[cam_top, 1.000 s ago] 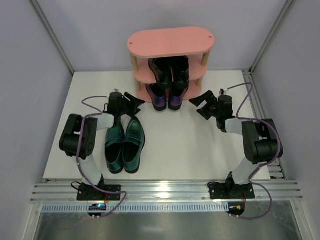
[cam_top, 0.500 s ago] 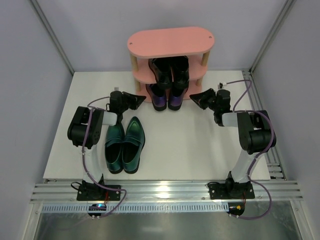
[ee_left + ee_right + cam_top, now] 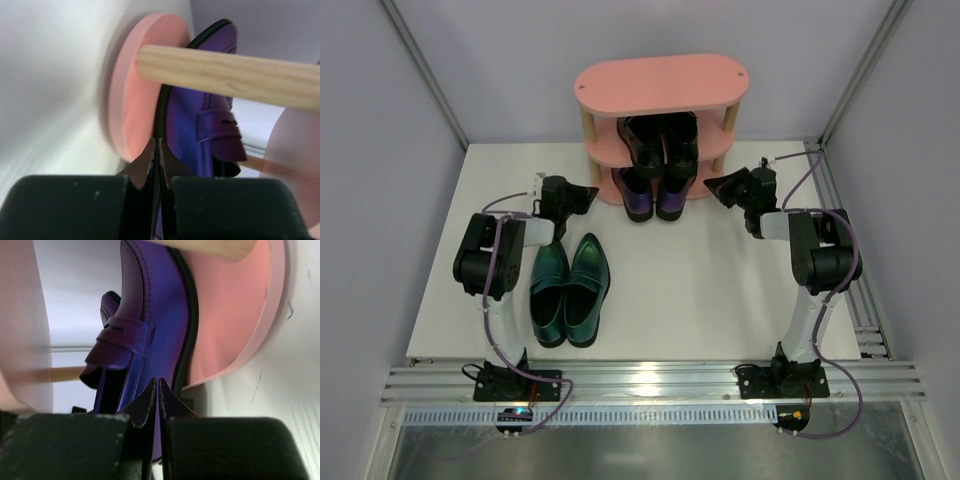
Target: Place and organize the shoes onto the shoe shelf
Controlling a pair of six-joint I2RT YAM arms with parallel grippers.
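Note:
The pink shoe shelf (image 3: 660, 82) stands at the back centre of the table. A black pair of shoes (image 3: 660, 140) sits on its middle board and a purple pair (image 3: 655, 200) on its bottom board, heels toward me. The teal-green pair (image 3: 570, 290) lies side by side on the table at left. My left gripper (image 3: 590, 190) is shut and empty just left of the shelf, pointing at the purple shoe (image 3: 200, 115) and the bottom board (image 3: 135, 100). My right gripper (image 3: 712, 185) is shut and empty on the shelf's right, facing the other purple shoe (image 3: 155, 325).
Grey walls close in the table on the left, back and right. An aluminium rail (image 3: 650, 380) runs along the near edge by the arm bases. A wooden post (image 3: 225, 70) of the shelf crosses close in front of the left gripper.
Both grippers have gone from open to shut, holding nothing. Both have swung a little farther back, to either side of the shelf's bottom board.

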